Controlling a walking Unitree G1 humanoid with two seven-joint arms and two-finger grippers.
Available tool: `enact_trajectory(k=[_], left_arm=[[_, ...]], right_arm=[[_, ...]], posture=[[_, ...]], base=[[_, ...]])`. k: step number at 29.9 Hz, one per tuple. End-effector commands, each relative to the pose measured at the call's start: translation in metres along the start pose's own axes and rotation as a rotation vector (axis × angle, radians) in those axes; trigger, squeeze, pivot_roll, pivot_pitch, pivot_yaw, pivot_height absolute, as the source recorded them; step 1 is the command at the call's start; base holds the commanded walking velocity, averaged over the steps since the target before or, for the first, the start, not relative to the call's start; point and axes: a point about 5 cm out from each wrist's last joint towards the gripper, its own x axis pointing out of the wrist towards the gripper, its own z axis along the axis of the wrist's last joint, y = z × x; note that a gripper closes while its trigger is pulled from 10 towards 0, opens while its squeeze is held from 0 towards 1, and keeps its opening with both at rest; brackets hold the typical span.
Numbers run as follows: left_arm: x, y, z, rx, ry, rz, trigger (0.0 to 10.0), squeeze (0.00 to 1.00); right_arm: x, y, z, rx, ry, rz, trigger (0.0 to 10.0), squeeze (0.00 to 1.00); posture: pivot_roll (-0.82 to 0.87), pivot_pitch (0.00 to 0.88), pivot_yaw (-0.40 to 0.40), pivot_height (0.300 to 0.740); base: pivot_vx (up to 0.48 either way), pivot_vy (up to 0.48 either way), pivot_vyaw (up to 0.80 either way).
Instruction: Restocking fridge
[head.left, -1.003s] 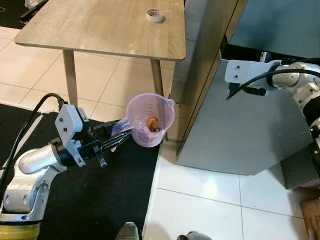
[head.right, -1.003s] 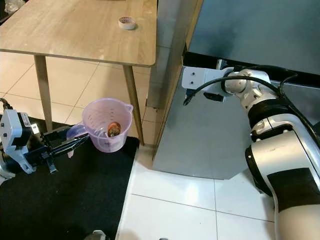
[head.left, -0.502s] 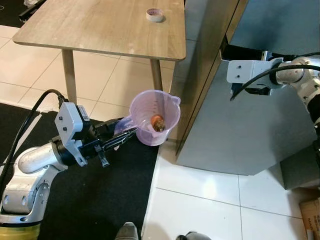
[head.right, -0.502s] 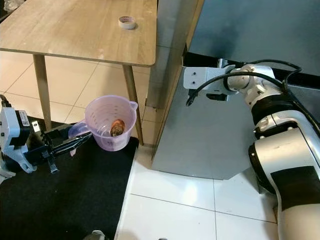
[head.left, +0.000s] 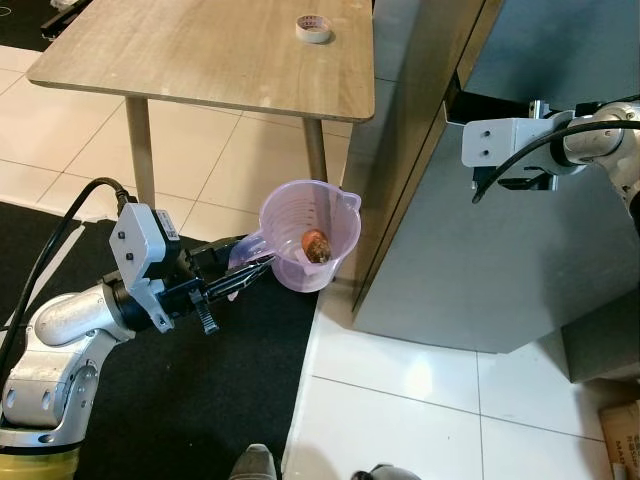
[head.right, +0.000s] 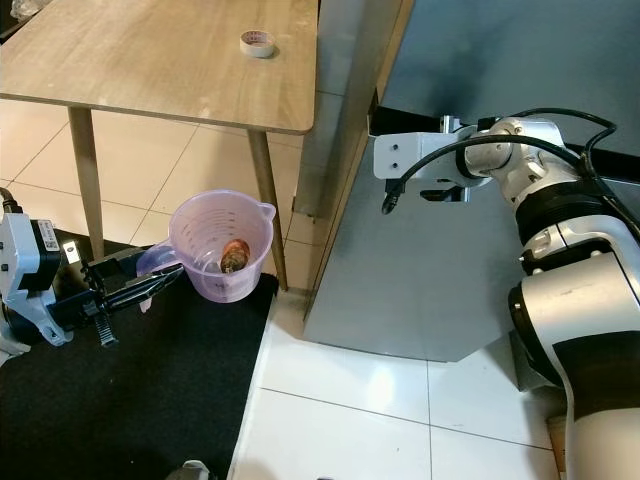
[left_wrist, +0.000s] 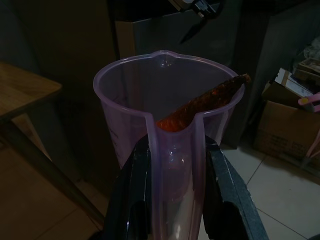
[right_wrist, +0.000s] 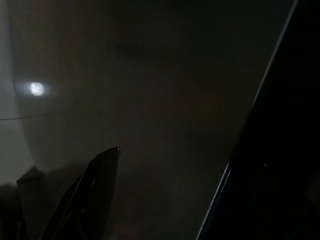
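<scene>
Head view: the left gripper (head.left: 235, 280) clamps the handle of a light, rigid plastic jug (head.left: 308, 233) holding a carrot (head.left: 315, 245), near the fridge (head.left: 500, 250). Wrist view: the right gripper (right_wrist: 165, 195), seemingly spread, meets the door.

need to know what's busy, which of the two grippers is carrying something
The left gripper: its fingers clamp the handle of the purple measuring jug with a carrot inside. The right gripper is up at the grey fridge door, carrying nothing visible.

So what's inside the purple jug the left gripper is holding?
A single carrot leans inside the purple jug, its tip reaching the rim. The jug's handle hides the very bottom in the left wrist view.
</scene>
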Motion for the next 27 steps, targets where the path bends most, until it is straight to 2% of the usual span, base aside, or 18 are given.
enact_trajectory(k=[1, 12, 17, 21, 23, 25, 26, 27], left_arm=[[-0.003, -0.002, 0.008, 0.026, -0.003, -0.019, 10.0, 0.0], [-0.002, -0.002, 0.009, 0.031, -0.005, -0.022, 10.0, 0.0], [-0.001, -0.002, 0.009, 0.031, -0.005, -0.021, 10.0, 0.0], [-0.002, -0.003, 0.009, 0.028, -0.005, -0.018, 10.0, 0.0], [-0.002, -0.003, 0.009, 0.028, -0.005, -0.018, 10.0, 0.0], [-0.003, -0.004, 0.008, 0.019, -0.008, -0.014, 10.0, 0.0], [-0.003, -0.004, 0.008, 0.019, -0.008, -0.014, 10.0, 0.0], [-0.005, -0.006, 0.005, -0.006, -0.009, -0.013, 10.0, 0.0]], right_arm=[[0.019, 0.049, -0.013, 0.009, 0.021, 0.279, 10.0, 0.0], [0.014, 0.051, -0.02, 0.023, 0.026, 0.331, 10.0, 0.0], [0.006, 0.045, -0.021, 0.042, -0.004, 0.348, 10.0, 0.0], [-0.01, 0.037, -0.016, 0.121, -0.16, 0.44, 10.0, 0.0], [-0.01, 0.037, -0.016, 0.121, -0.16, 0.44, 10.0, 0.0], [-0.021, 0.029, -0.008, 0.172, -0.319, 0.49, 10.0, 0.0], [-0.021, 0.029, -0.008, 0.172, -0.319, 0.49, 10.0, 0.0], [-0.032, 0.02, 0.001, 0.213, -0.5, 0.493, 10.0, 0.0]], posture=[[0.1, 0.178, -0.146, 0.74], [0.1, 0.178, -0.146, 0.74], [0.1, 0.178, -0.147, 0.74], [0.1, 0.177, -0.15, 0.74], [0.1, 0.177, -0.15, 0.74], [0.1, 0.176, -0.15, 0.74], [0.1, 0.176, -0.15, 0.74], [0.1, 0.176, -0.15, 0.74]], base=[[0.0, 0.0, 0.0], [0.0, 0.0, 0.0], [0.0, 0.0, 0.0], [0.0, 0.0, 0.0], [0.0, 0.0, 0.0], [0.0, 0.0, 0.0], [0.0, 0.0, 0.0], [0.0, 0.0, 0.0]])
